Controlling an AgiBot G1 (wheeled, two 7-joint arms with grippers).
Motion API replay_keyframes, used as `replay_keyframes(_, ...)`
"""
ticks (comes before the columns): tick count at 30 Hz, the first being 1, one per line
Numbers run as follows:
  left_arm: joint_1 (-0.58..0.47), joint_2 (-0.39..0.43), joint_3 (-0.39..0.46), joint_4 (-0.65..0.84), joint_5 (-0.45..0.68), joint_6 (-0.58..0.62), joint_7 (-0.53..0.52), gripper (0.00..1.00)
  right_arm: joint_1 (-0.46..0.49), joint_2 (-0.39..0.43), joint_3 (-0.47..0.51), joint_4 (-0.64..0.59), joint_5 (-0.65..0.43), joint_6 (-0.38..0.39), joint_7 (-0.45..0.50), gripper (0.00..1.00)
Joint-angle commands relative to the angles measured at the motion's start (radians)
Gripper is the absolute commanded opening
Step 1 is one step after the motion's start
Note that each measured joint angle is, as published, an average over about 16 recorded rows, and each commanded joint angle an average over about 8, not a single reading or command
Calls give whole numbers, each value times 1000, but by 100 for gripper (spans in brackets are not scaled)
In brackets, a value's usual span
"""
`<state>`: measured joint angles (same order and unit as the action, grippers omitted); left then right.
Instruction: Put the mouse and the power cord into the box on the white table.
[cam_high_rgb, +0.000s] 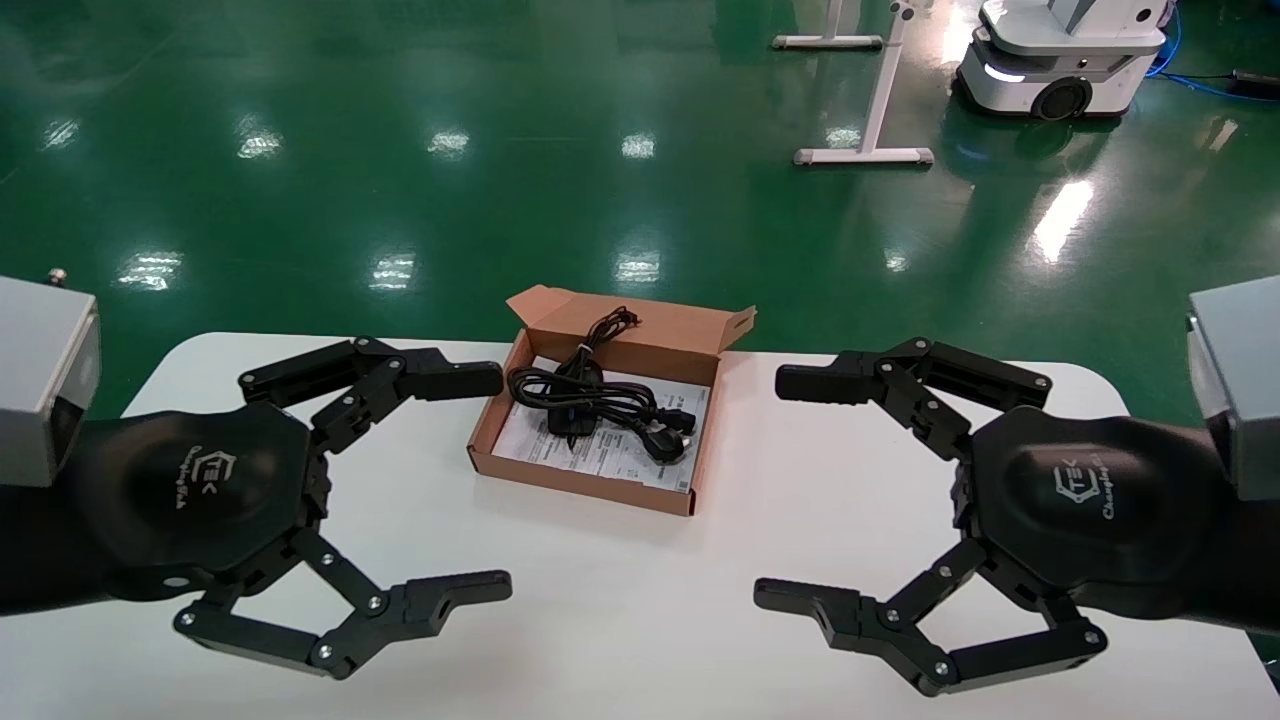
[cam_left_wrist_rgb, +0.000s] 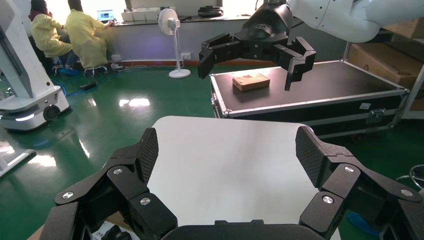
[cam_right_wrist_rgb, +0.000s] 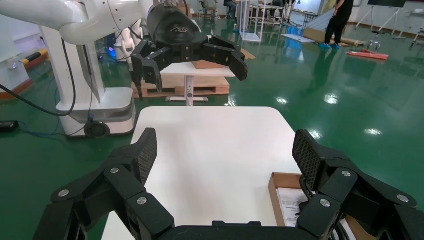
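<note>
Mouse and power cord (cam_high_rgb: 640, 410) are seen inside the box (cam_high_rgb: 500, 420) at 12 o'clock; left gripper (cam_high_rgb: 480, 484) at 9 and right gripper (cam_high_rgb: 785, 487) at 3 are spread wide, empty.

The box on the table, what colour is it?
The box is plain brown cardboard, its lid flap open; the head view shows it best.

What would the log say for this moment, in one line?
left gripper: open, holds nothing | right gripper: open, holds nothing | mouse and power cord: in box | lid open
</note>
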<state>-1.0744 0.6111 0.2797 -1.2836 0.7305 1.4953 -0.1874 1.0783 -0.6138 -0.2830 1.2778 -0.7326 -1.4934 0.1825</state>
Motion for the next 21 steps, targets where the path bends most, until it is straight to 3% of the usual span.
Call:
replay_keyframes(1,0,0,0,0,0,0,0,100,0,0,0,0,0,0,0,100)
replay_keyframes(21,0,0,0,0,0,0,0,100,0,0,0,0,0,0,0,100)
